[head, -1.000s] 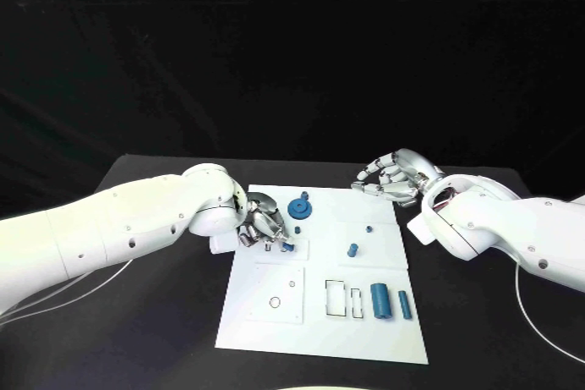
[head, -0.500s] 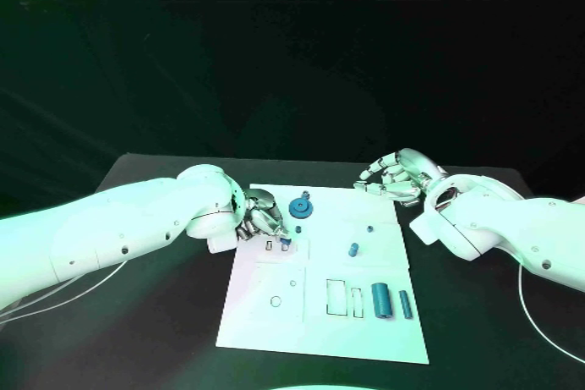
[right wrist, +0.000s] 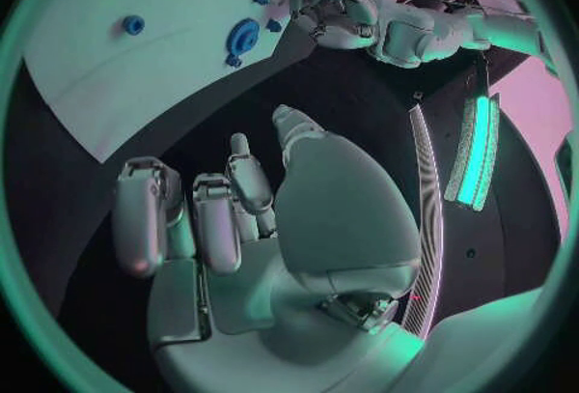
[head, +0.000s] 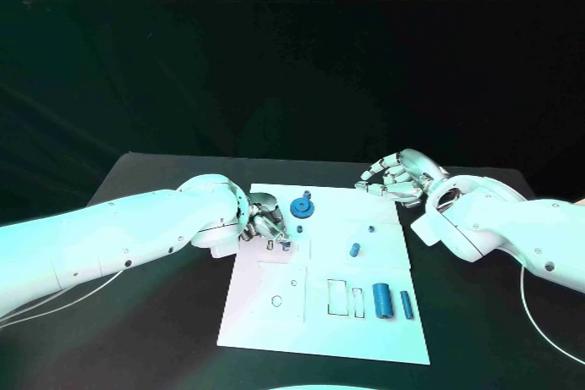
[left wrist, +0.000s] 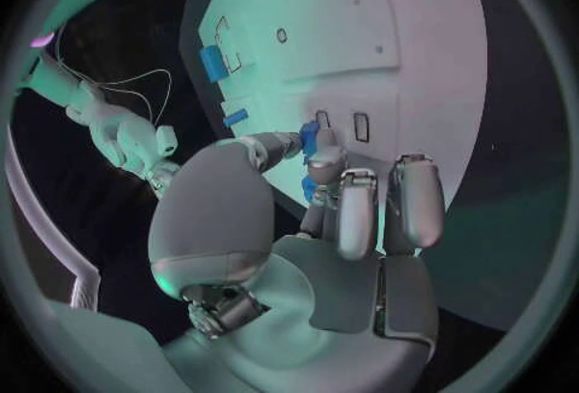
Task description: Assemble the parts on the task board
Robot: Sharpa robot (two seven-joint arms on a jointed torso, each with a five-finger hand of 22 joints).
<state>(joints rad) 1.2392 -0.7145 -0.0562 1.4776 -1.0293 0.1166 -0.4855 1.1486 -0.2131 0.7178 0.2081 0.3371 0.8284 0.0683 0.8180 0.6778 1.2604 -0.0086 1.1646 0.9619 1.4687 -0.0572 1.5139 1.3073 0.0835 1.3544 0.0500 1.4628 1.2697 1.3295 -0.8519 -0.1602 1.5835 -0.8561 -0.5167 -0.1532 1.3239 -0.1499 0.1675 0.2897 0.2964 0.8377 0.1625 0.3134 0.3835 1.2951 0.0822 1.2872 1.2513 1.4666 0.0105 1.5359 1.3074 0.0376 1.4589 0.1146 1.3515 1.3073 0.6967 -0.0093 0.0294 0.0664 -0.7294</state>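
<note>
The white task board (head: 319, 322) lies in the middle of the black table. My left hand (head: 265, 224) hovers over the board's far left part and pinches a small blue part (left wrist: 310, 136) between thumb and a finger, just above two small rectangular slots (left wrist: 361, 126). In the head view this part (head: 286, 244) sits at the fingertips. A blue round gear-like part (head: 301, 207) stands just beyond the hand. My right hand (head: 392, 179) hangs off the board's far right corner, fingers curled in and holding nothing (right wrist: 230, 210).
Two small blue parts (head: 352, 249) (head: 369, 231) sit mid-board. Two blue cylinders (head: 381, 299) (head: 405, 304) lie near the right edge, beside rectangular outlines (head: 336, 296). A round hole (head: 276, 301) is in the near left panel. Cables trail on the table's left (head: 73, 293).
</note>
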